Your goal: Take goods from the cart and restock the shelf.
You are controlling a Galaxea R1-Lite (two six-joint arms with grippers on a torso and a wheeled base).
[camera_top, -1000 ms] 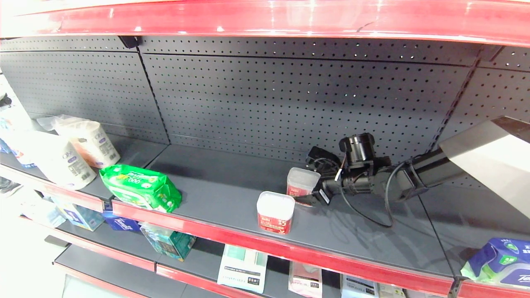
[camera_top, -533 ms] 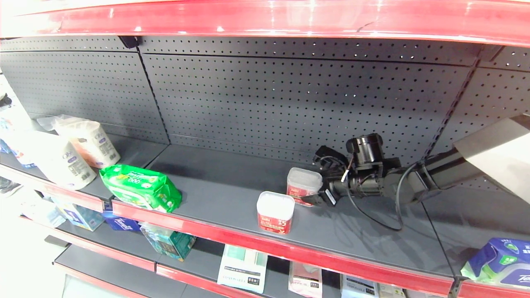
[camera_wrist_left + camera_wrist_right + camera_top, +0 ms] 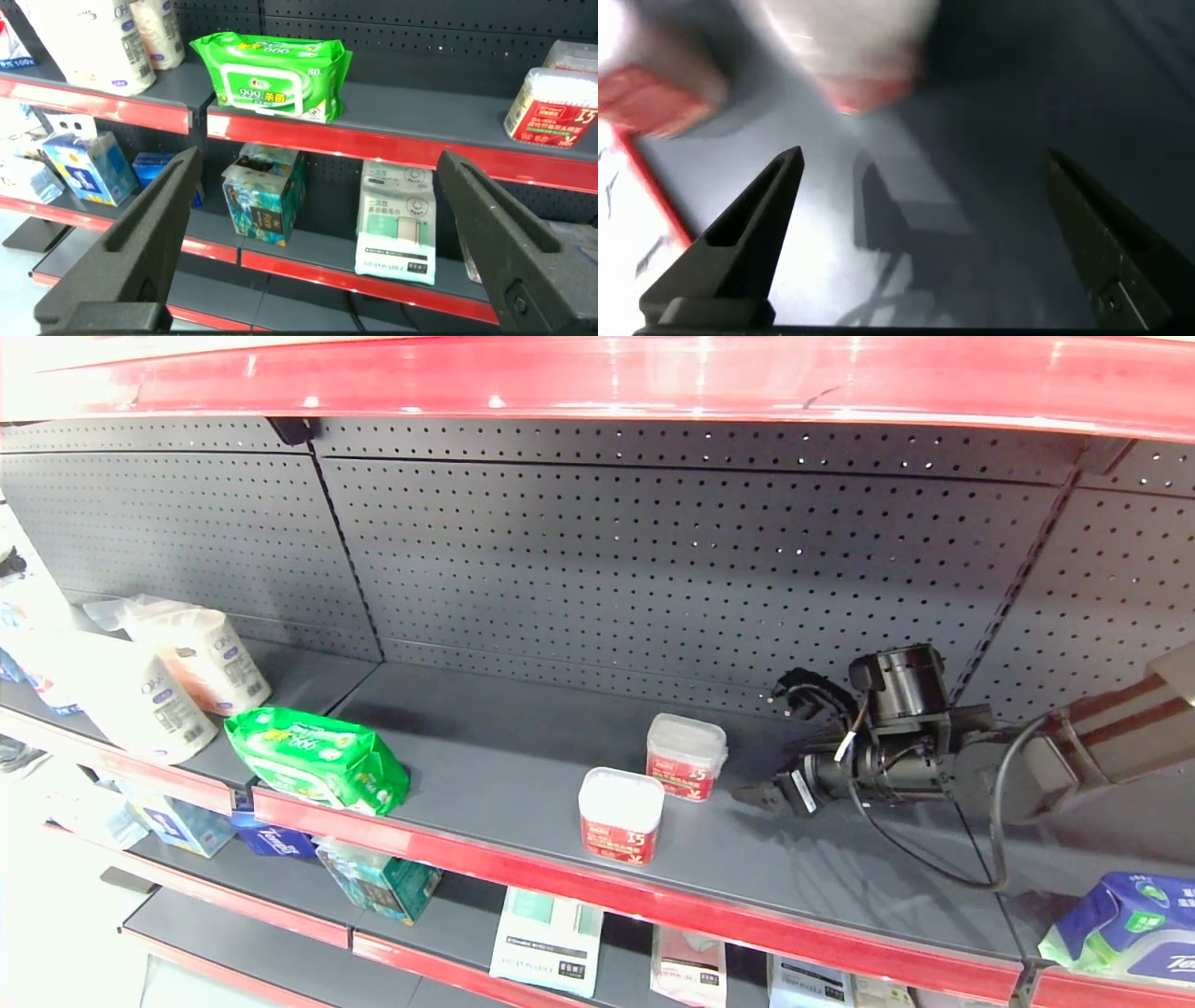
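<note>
Progress on the restock, as you judge it?

Partly done, I'd say. Two tubs stand upright on the shelf — the rear swab tub sits behind and a little to the right of the front swab tub, near it but apart. The right gripper hangs just to the right of the rear tub, clear of it, with its jaws apart and holding nothing.

And the left arm?

The left gripper is low, in front of the lower shelves, with its jaws wide apart and also empty. A lot of bare shelf lies between the tubs and the green wipes pack, so more goods look due from the cart.

Any writing?

Both tubs carry red labels with white print and a large numeral. The wipes pack has yellow digits on a green panel — clear enough in the left wrist view, though I leave the print unread.
</note>
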